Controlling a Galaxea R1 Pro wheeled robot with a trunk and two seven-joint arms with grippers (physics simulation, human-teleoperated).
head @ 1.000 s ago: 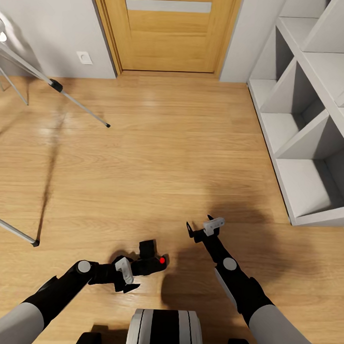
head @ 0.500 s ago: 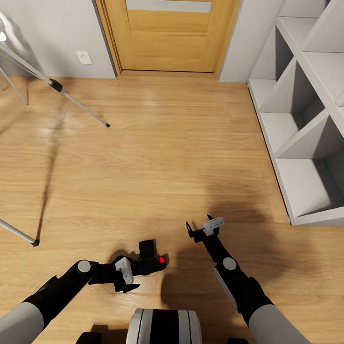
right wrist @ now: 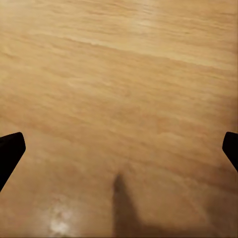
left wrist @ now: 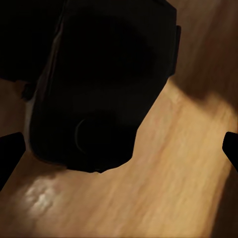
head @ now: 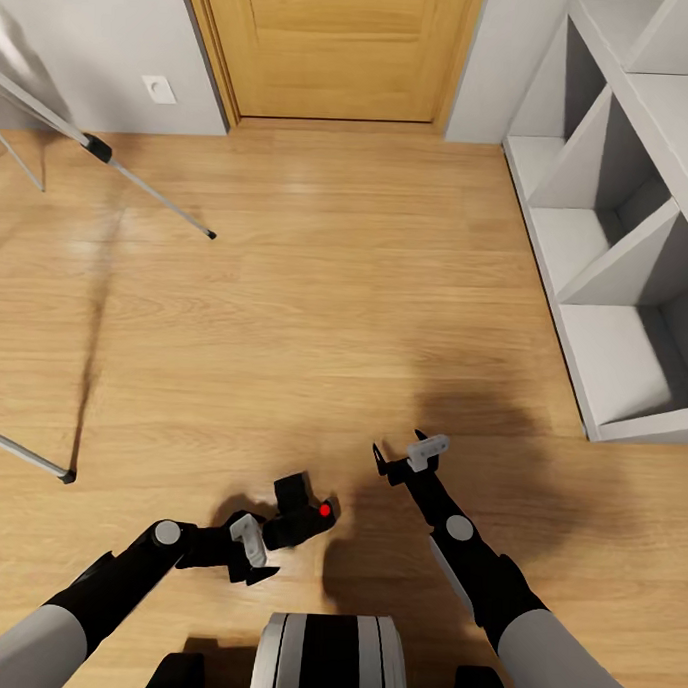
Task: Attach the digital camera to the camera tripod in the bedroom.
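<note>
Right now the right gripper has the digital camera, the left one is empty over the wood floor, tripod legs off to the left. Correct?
Not quite. In the head view the left gripper is open beside the digital camera on the floor, and the right gripper is empty over the wood floor. The camera tripod legs are indeed off to the left.

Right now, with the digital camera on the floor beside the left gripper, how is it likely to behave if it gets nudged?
The digital camera looks rigid and boxy, so probably stiff. Its smooth black shell may slip. It sits beyond the left gripper, so it could twist.
</note>
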